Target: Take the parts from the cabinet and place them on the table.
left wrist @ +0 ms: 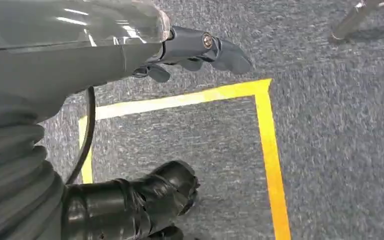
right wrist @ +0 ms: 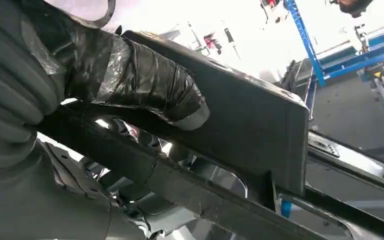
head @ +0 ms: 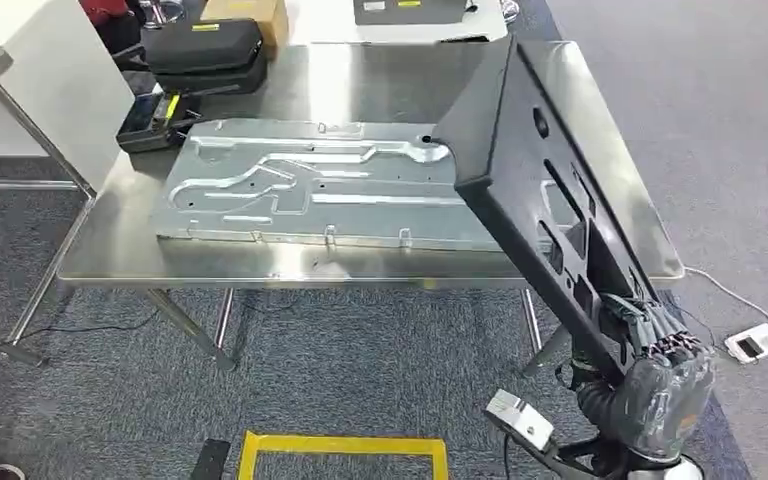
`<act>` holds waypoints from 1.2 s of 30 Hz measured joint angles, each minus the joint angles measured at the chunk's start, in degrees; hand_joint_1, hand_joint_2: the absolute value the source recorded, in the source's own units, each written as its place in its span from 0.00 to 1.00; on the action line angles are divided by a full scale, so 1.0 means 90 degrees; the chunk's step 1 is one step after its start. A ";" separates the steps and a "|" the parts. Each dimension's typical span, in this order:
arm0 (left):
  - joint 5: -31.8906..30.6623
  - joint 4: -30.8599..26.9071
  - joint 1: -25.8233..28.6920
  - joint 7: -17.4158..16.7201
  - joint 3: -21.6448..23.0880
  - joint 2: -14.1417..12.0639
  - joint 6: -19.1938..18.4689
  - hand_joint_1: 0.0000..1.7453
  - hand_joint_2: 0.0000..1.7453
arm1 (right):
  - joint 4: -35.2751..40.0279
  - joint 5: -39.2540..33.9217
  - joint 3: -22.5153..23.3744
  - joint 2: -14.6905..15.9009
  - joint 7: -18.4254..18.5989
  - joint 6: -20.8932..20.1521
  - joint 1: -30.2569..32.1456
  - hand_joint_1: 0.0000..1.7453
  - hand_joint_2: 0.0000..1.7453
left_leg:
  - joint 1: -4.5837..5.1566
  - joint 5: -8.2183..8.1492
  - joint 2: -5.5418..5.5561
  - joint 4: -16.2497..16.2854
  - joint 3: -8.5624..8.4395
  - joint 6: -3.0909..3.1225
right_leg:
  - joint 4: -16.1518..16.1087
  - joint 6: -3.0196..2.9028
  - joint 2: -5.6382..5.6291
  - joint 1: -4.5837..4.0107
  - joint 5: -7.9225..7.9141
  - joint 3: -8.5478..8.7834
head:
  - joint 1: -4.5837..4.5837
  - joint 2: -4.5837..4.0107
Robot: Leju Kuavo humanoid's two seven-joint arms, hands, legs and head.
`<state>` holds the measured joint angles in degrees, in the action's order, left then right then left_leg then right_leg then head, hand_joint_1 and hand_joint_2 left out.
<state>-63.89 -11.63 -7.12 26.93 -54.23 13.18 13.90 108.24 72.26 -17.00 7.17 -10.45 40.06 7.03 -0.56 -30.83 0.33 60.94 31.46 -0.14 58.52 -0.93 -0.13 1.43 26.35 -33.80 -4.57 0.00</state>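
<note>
Steel table is seen from above in the head view, standing on grey carpet. A stamped metal panel lies flat on it. A black panel is held tilted above the table's right part, its upper end over the metal panel's right end and its lower end beyond the near table edge. The lower end is gripped by the right hand, whose fingers are wrapped around the panel's edge; in the right wrist view the taped thumb is pressed against the black panel. At the table's far left a black case and a small device are set. A yellow tape square is marked on the carpet in front of the table. In the left wrist view the left hand is held over the carpet with nothing in it, its fingers loosely extended
</note>
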 joint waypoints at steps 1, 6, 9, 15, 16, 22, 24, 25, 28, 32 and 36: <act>0.0000 0.0000 -0.0010 0.0000 0.0000 0.0000 -0.0005 0.00 1.00 | -0.0010 -0.0002 0.0000 0.0000 0.0000 0.0000 -0.0042 1.00 1.00 | -0.0006 -0.0211 0.0000 0.0452 0.0243 -0.0011 | 0.0005 -0.0032 0.0013 -0.0010 0.0020 0.0014 | -0.0004 0.0000; -0.0046 0.0000 0.0020 -0.0024 0.0002 0.0000 -0.0022 0.00 1.00 | -0.0143 -0.0012 -0.0022 0.0000 0.0000 -0.0002 -0.0168 1.00 1.00 | -0.0011 -0.0020 -0.0001 0.1208 0.0891 -0.0022 | 0.0013 -0.0069 0.0003 -0.0051 0.0166 0.0181 | -0.0002 -0.0002; -0.0051 0.0000 0.0006 -0.0029 0.0002 0.0000 -0.0036 0.00 1.00 | -0.0206 -0.0017 -0.0046 0.0000 0.0007 -0.0002 -0.0279 1.00 1.00 | 0.0007 0.0594 -0.0005 -0.0085 0.0318 0.0077 | 0.0014 0.0000 -0.0006 -0.0067 0.0287 0.0290 | -0.0014 -0.0002; -0.0061 0.0000 -0.0007 -0.0034 0.0015 0.0000 -0.0051 0.00 1.00 | -0.0301 -0.0039 -0.0102 0.0017 0.0034 -0.0002 -0.0446 1.00 1.00 | -0.0009 0.0524 0.0012 -0.0379 0.0143 0.0256 | 0.0209 0.0204 0.0034 -0.0083 0.0450 0.0248 | -0.0014 -0.0002; -0.0061 0.0000 -0.0018 -0.0034 0.0015 0.0000 -0.0051 0.00 1.00 | -0.0313 -0.0049 -0.0112 0.0024 0.0034 -0.0002 -0.0483 1.00 1.00 | -0.0007 0.0501 0.0005 -0.0383 0.0110 0.0292 | 0.0637 0.0224 0.0021 -0.0081 0.0647 0.0020 | -0.0007 0.0000; -0.0061 0.0000 -0.0001 -0.0039 0.0036 0.0002 -0.0058 0.00 1.00 | -0.0423 -0.0080 -0.0143 0.0036 0.0088 -0.0005 -0.0515 1.00 1.00 | -0.0001 0.0248 0.0027 -0.0372 -0.0204 0.0305 | 0.1250 0.0252 0.0022 -0.0060 0.0198 -0.0713 | -0.0009 -0.0002; -0.0046 0.0000 0.0000 -0.0065 0.0041 0.0005 -0.0044 0.00 1.00 | -0.0449 -0.0090 -0.0167 0.0063 0.0155 -0.0005 -0.0556 1.00 1.00 | -0.0002 0.0130 0.0027 -0.0371 -0.0305 0.0244 | 0.0284 0.0175 0.0018 -0.0083 -0.0248 -0.0303 | -0.0012 -0.0002; -0.0041 0.0000 -0.0020 -0.0088 0.0041 0.0007 -0.0022 0.00 1.00 | -0.0457 -0.0090 -0.0182 0.0068 0.0168 -0.0002 -0.0564 1.00 1.00 | 0.0047 0.0084 0.0048 -0.0329 -0.0321 0.0188 | 0.0145 0.0159 0.0019 -0.0121 -0.0198 -0.0210 | -0.0009 0.0000; -0.0034 0.0000 -0.0019 -0.0090 0.0041 0.0012 0.0000 0.00 1.00 | -0.0466 -0.0090 -0.0236 0.0092 0.0255 -0.0002 -0.0563 1.00 1.00 | 0.0036 0.0059 0.0022 -0.0405 -0.0348 0.0129 | 0.0147 0.0069 0.0004 -0.0137 -0.0108 -0.0228 | -0.0007 -0.0002; -0.0039 0.0000 -0.0039 0.0024 0.0046 0.0012 -0.0133 0.00 1.00 | -0.0466 -0.0090 -0.0284 0.0109 0.0274 -0.0002 -0.0600 1.00 1.00 | 0.0023 -0.0549 0.0005 0.0721 0.0156 0.0019 | 0.0023 -0.0077 0.0034 -0.0054 -0.0067 -0.0075 | 0.0010 0.0000; -0.0036 0.0000 -0.0004 0.0107 0.0049 0.0010 -0.0250 0.00 1.00 | -0.0486 -0.0087 -0.0345 0.0121 0.0277 -0.0002 -0.0598 1.00 1.00 | -0.0003 -0.0389 0.0004 0.1468 0.0824 -0.0013 | 0.0027 -0.0081 0.0014 -0.0063 0.0013 0.0006 | 0.0015 0.0000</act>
<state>-64.22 -11.63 -7.15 27.89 -53.79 13.27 11.65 103.86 71.47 -20.11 8.26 -7.96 40.04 1.65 -0.58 -34.33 0.36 74.15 38.87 -0.25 58.76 -1.65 -0.01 0.86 26.47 -33.75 -4.44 0.00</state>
